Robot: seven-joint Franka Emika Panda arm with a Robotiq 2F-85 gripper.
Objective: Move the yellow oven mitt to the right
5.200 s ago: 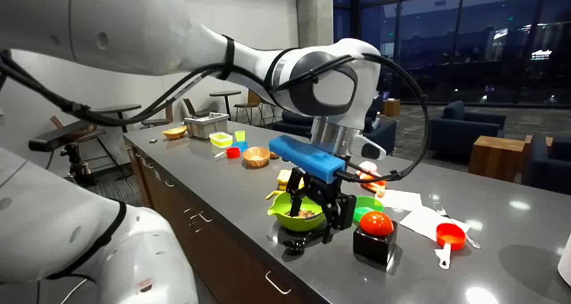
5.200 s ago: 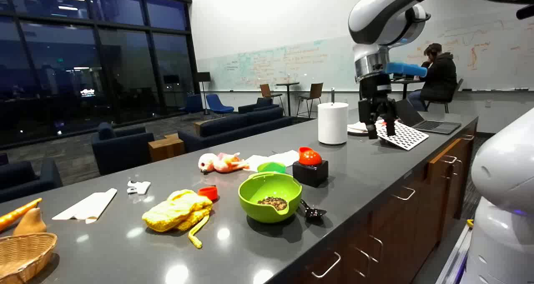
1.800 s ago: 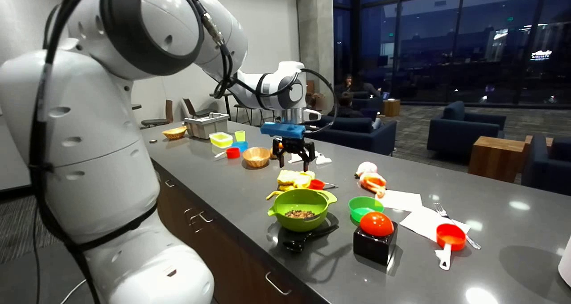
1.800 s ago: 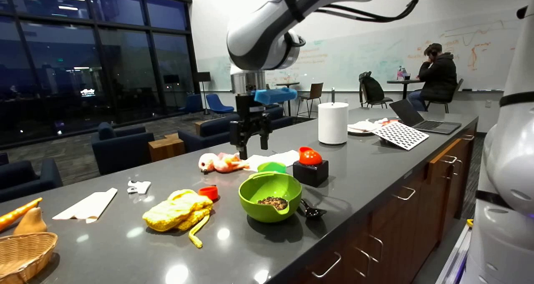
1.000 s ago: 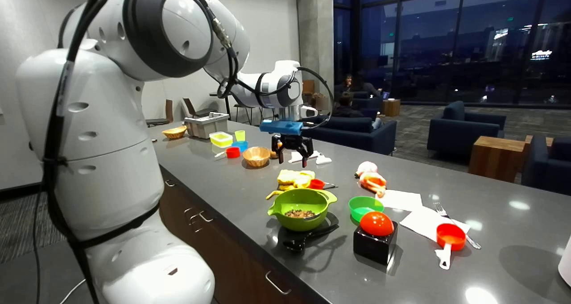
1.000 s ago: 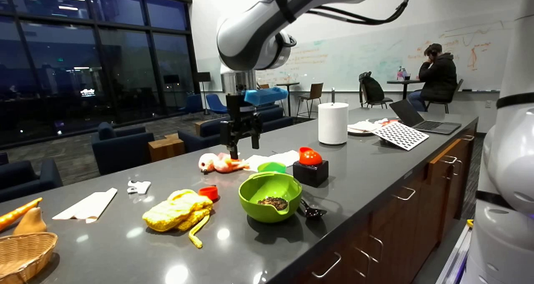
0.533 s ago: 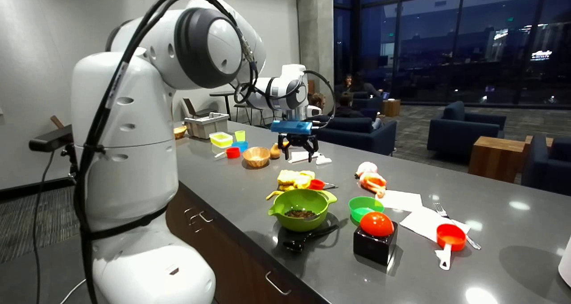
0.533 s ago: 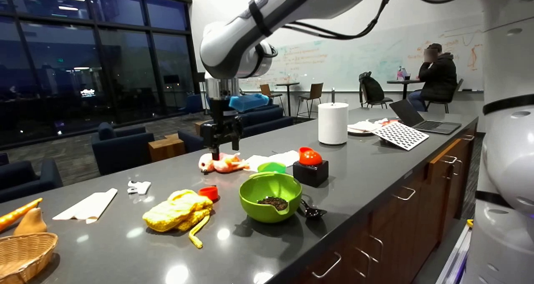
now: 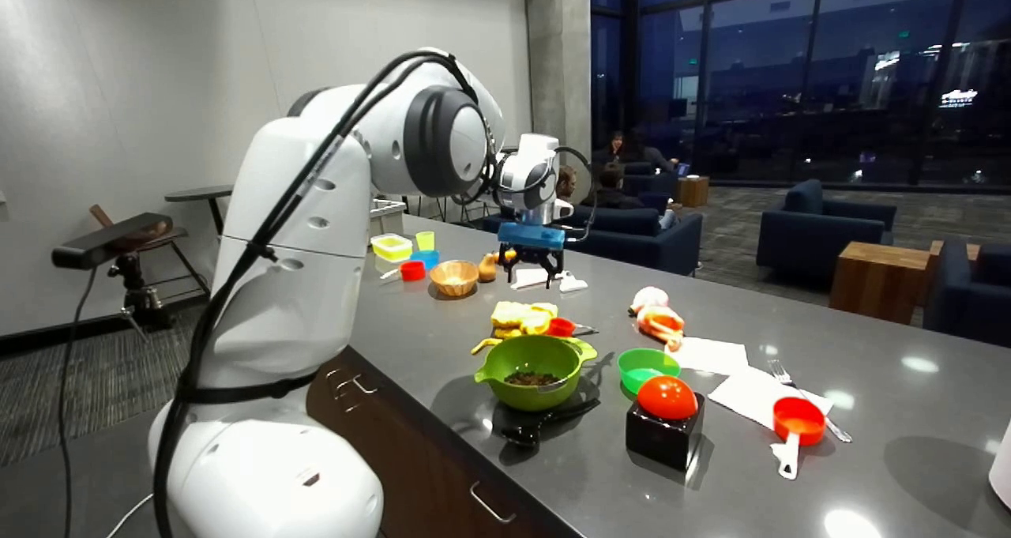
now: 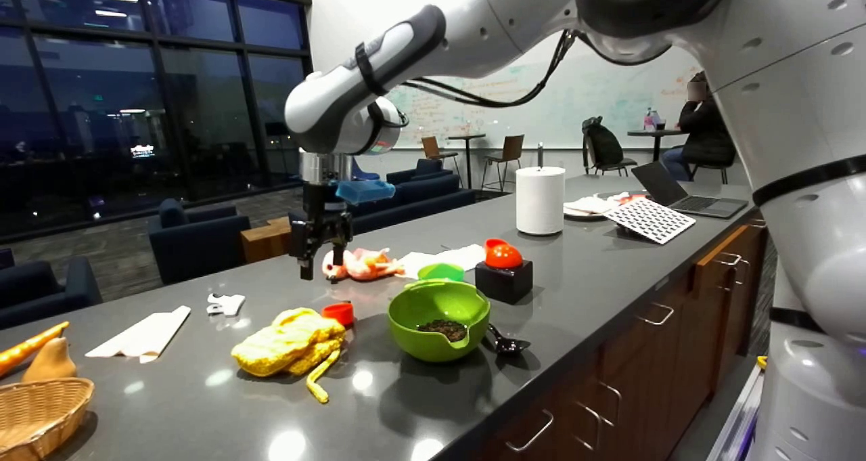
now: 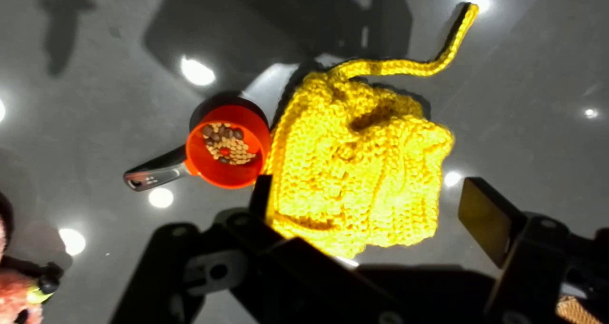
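Observation:
The yellow oven mitt, knitted and ribbed with a thin strap, lies on the grey counter in both exterior views (image 9: 523, 317) (image 10: 287, 344). In the wrist view the mitt (image 11: 357, 171) fills the middle, its strap curling to the upper right. My gripper (image 11: 371, 191) is open, with its two fingers wide apart on either side of the mitt's lower part in that view. In both exterior views the gripper (image 9: 517, 284) (image 10: 321, 266) hangs above the counter, apart from the mitt, with nothing between its fingers.
A red measuring cup (image 11: 228, 179) holding pellets sits right beside the mitt. The lime-green bowl (image 10: 419, 346) and a black ladle (image 10: 509, 344) stand close by. A pink plush toy (image 10: 365, 265), a white paper (image 10: 142, 334) and a wicker basket (image 10: 40, 413) lie around.
My arm has swung along the counter toward the mitt. In the last half second the gripper moved left and lower in an exterior view. The mitt has not moved.

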